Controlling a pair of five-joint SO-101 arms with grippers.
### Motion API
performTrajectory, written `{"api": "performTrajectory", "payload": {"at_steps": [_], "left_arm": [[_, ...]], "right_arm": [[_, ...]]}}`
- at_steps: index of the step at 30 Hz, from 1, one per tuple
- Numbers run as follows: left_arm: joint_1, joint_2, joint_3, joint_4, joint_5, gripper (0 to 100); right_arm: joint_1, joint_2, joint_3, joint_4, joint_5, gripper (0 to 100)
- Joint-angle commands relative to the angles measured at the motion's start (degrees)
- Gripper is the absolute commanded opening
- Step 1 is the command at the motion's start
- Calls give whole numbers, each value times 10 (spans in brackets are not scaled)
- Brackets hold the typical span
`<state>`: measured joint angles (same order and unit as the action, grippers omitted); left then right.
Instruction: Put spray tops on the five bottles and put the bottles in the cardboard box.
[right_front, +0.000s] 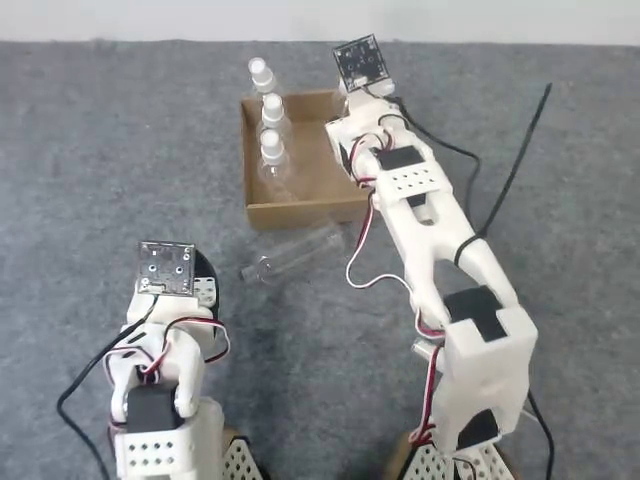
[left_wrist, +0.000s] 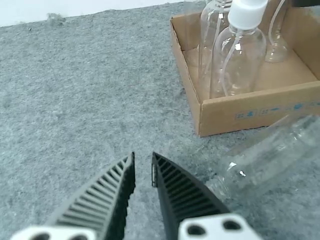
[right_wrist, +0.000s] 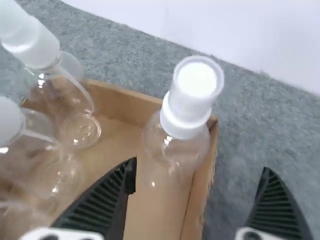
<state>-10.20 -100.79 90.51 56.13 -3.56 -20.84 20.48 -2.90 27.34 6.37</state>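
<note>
The right gripper (right_wrist: 197, 170) hangs over the far corner of the cardboard box (right_front: 300, 212) with its jaws spread wide on either side of a clear bottle (right_wrist: 172, 145) that stands just inside the box wall, spray top (right_wrist: 192, 95) on; neither jaw appears to press it. The hazard is a jaw catching the top or the cardboard rim on the way out, which could tip this bottle into the three capped bottles (right_front: 272, 150) lined up along the opposite wall. The fifth bottle (left_wrist: 270, 155) lies on its side on the grey carpet just beside the box's near wall, with no top fitted. The left gripper (left_wrist: 143, 157) sits near its neck, jaws parted only by a narrow gap and holding nothing. Being round and smooth, that bottle would likely roll away or squirt out of a glancing pinch.
</note>
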Motion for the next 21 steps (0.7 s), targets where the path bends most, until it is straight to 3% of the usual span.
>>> {"api": "performTrajectory", "payload": {"at_steps": [1,21], "left_arm": [[-4,-11,-5,-19,-4,55],[-4,-11,-5,-19,-4,55]], "right_arm": [[2,-77,-14,54,-4,304],[7,-265,-14,479,-2,303]]}}
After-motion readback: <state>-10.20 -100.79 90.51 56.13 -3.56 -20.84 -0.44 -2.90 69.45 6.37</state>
